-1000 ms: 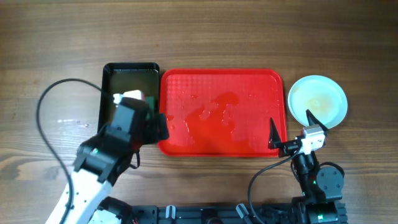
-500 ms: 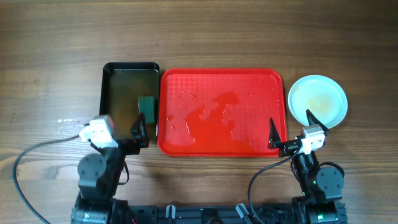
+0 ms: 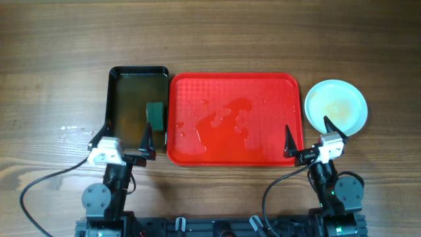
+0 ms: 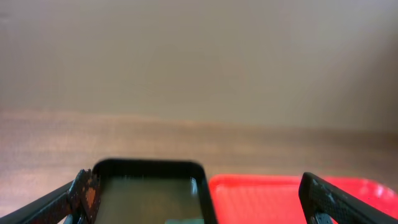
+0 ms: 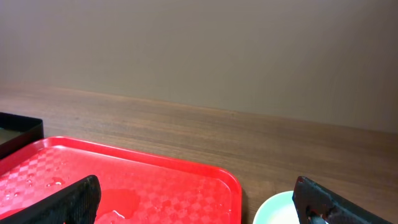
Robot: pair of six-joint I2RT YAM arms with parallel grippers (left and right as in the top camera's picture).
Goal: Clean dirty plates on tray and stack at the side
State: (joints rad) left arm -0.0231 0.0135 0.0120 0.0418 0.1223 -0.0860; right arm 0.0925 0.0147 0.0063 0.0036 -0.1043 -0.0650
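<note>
Overhead: red tray [image 3: 263, 89] sits mid-table [image 3: 52, 52], wet, with water patches and droplets across its middle. The black tray [image 3: 137, 69] lies along the red tray's left edge, rims touching or nearly so, with a green sponge [image 3: 156, 114] inside against the wall nearest the red tray. The plates [image 3: 335, 106] are on the table just off the red tray's right edge with a narrow gap between; they read as one disc from above, so the stack count is unclear, and there is a faint yellowish film at centre. Left gripper [image 3: 125, 133] is at the black tray's near edge, jaws spread wide. Right gripper [image 3: 306, 125] straddles the red tray's near-right corner, jaws spread wide, one finger over the tray rim and the other over the plates' near rim. A wide band of wood runs beyond the red tray's far edge and left of the black tray. Left wrist: left gripper [image 4: 196, 186] fingers are apart at the frame's bottom corners, with the black tray's [image 4: 149, 165] far rim between them and the red tray [image 4: 280, 186] to its right. Right wrist: right gripper [image 5: 196, 193] fingers are apart, the red tray [image 5: 137, 171] far-right corner is ahead, a plates [image 5: 277, 208] rim sliver shows right of it, and open table [image 5: 249, 134] lies past the tray's far rim.
</note>
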